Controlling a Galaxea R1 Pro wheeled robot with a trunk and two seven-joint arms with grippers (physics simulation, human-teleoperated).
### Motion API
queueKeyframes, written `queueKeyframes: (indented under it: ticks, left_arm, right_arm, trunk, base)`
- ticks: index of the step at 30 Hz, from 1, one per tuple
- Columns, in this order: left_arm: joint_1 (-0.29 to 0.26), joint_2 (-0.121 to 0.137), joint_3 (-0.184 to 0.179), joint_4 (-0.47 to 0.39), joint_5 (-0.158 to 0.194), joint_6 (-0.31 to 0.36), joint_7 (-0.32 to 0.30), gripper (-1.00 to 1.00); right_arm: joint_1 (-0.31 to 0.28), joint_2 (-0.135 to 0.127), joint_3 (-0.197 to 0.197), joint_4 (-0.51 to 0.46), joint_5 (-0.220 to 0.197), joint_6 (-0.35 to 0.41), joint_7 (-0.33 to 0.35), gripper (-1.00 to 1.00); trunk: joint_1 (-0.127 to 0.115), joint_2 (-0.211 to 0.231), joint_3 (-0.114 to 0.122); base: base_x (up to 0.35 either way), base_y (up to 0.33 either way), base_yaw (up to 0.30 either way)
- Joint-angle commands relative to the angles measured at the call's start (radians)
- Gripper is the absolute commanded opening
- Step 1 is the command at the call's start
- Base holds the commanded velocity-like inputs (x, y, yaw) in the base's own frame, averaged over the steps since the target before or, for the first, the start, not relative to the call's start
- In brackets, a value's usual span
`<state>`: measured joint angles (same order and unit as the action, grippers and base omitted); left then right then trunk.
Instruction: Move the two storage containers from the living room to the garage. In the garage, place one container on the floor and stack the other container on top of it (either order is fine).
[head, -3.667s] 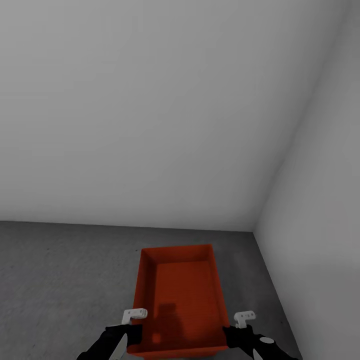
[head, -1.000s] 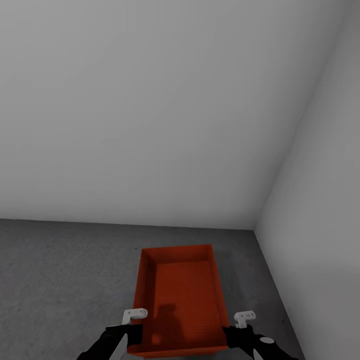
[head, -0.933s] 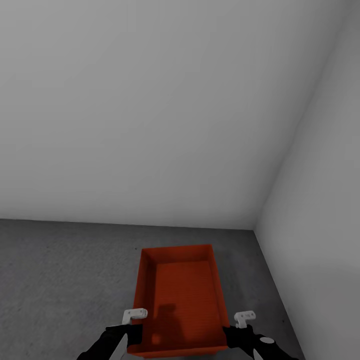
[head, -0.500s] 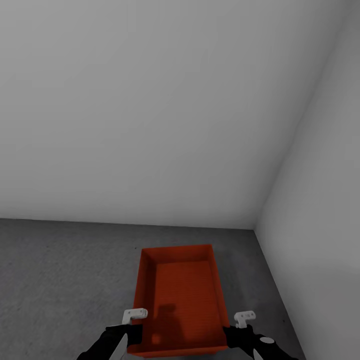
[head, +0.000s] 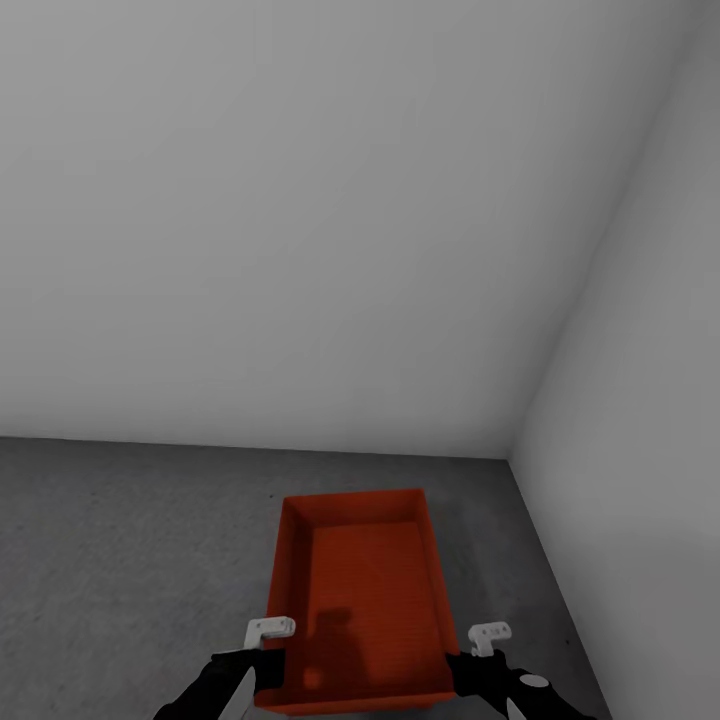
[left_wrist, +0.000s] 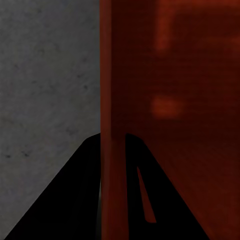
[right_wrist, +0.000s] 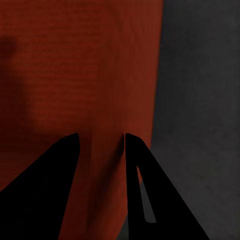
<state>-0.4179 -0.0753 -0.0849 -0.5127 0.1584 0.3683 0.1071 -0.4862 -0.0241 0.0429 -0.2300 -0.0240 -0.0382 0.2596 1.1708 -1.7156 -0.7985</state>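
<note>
Storage container: held up near right corner of garage, above grey concrete floor. Left gripper clamping left wall, one finger on each side. Right gripper clamping right wall likewise. White walls standing beyond.

head: high, looks forward and down at a wall corner and red-orange storage container | left wrist: very near its left wall, floor beside | right wrist: very near its right wall | shared: container, floor
</note>
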Motion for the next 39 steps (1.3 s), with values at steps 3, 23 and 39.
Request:
queueKeyframes:
  ticks: [3,23,39]
  left_arm:
    - [-0.001,0.0,0.008,-0.019,-0.025,-0.062,0.032,-1.0]
    - [-0.001,0.0,0.008,-0.018,-0.025,-0.062,0.032,-1.0]
    - [-0.001,0.0,0.008,-0.019,-0.025,-0.062,0.032,-1.0]
  right_arm:
    - [0.001,0.027,0.04,0.003,-0.004,-0.005,0.016,-1.0]
    - [0.0,0.027,0.04,0.003,-0.004,-0.005,0.016,-1.0]
    - [0.001,0.027,0.04,0.003,-0.004,-0.005,0.018,-1.0]
  trunk:
    - [0.0,0.0,-0.001]
    - [0.011,-0.021,-0.01]
    - [0.031,-0.056,-0.026]
  base:
    - [0.0,0.0,0.0]
    - [0.0,0.0,0.0]
    - [0.0,0.0,0.0]
